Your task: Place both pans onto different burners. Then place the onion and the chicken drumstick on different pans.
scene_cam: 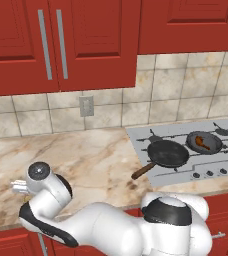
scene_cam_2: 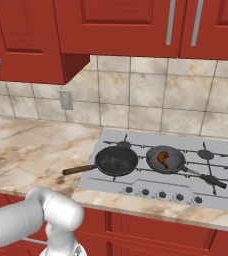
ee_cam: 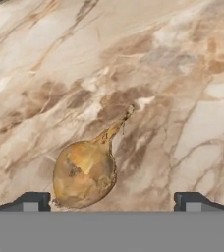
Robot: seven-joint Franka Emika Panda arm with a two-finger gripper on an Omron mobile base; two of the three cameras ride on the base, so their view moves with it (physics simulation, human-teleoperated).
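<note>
Lying on the veined beige marble counter [ee_cam: 182, 74], the glossy tan onion [ee_cam: 84, 172] points its tapered tip away from the gripper [ee_cam: 112, 201], whose dark fingertips stand wide apart and empty, one beside the bulb. On the silver cooktop [scene_cam_2: 221, 150], the wide black wooden-handled pan [scene_cam_2: 116, 160] is empty; the smaller dark-grey pan [scene_cam_2: 172, 155] holds the reddish-brown drumstick [scene_cam_2: 163, 159].

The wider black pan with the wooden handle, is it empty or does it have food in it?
Empty: the wider black pan shows a bare dark base on its burner.
</note>
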